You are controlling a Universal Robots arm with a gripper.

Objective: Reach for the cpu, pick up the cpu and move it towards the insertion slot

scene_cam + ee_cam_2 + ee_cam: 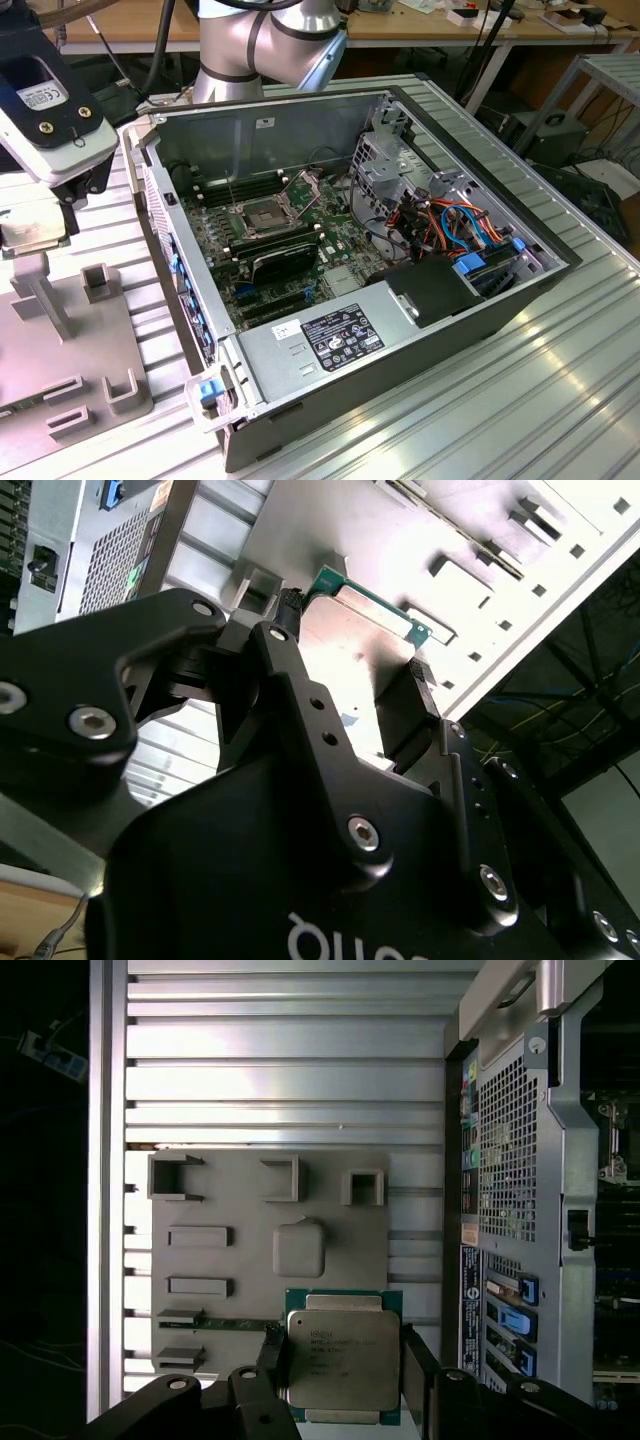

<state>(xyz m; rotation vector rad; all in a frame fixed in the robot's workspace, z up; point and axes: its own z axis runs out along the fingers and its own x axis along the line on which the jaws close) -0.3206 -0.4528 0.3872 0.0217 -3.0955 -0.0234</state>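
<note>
A ribbed aluminium worktable (560,400) carries an open computer case (420,330), its motherboard (300,250) exposed, with the base of the robot arm (265,45) rising behind it. On the exterior view's left lies a grey fixture plate (230,1260) with raised holders and recesses. Above that plate hangs the gripper (340,1360), its black fingers (272,1355) closed on opposite edges of the cpu (343,1358), which is held flat with its silver lid facing the first wrist view's camera and its green edge (370,600) visible between the fingers in the second wrist view. The insertion slot (262,217), a square socket with a silver frame and its thin metal plate (305,183) hinged up, sits on the motherboard inside the case, well apart from the held cpu.
</note>
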